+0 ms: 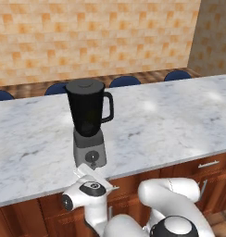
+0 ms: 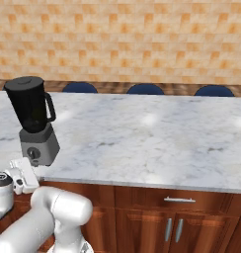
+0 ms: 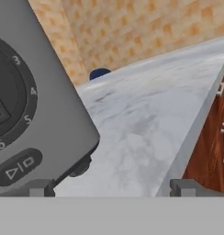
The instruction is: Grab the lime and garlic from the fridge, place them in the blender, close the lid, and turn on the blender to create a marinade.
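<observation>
Jaws (image 3: 109, 188) spread apart hover at the blender (image 1: 88, 122) base dial (image 3: 8, 103), marble counter (image 1: 170, 125) beyond.

Blender (image 3: 36, 114) dial (image 3: 10, 103) — cut off at edge

Blender (image 1: 88, 124) upright on the table (image 1: 170, 125), directly ahead of the gripper (image 3: 111, 188) and close to it. Black tapered jug, side handle, on grey square base with round numbered dial (image 3: 8, 103) facing the gripper. Lid (image 1: 84, 84), a flat dark-grey disc, apparently seated on the jug's top, though hard to confirm from here.
</observation>
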{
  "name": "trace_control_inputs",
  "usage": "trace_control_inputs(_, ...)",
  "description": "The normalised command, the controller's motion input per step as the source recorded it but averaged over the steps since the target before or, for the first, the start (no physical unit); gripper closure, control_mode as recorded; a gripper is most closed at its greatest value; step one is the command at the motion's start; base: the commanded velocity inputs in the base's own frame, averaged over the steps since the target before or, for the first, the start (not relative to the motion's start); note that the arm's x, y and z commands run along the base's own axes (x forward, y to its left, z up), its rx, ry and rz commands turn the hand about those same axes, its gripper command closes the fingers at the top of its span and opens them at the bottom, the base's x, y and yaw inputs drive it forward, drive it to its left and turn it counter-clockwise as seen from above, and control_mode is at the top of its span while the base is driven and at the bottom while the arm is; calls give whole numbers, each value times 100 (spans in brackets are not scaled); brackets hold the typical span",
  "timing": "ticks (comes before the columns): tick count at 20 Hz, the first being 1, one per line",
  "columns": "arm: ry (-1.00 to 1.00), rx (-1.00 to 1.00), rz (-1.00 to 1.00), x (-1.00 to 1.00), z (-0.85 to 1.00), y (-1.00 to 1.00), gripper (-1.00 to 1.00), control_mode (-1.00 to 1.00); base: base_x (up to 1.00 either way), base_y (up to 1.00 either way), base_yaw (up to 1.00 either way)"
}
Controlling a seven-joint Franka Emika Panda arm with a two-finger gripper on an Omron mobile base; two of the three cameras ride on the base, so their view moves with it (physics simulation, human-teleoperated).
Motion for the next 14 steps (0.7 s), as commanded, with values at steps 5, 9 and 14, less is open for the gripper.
trace_control_inputs(5,-10,0,0,30,-8,8,-100,-100,0,0,0)
trace_control_inputs(9,-16,0,0,19,0,0,-100,-100,0,0,0)
trace_control_inputs(14,-12,0,0,34,3,4,-100,-100,0,0,0)
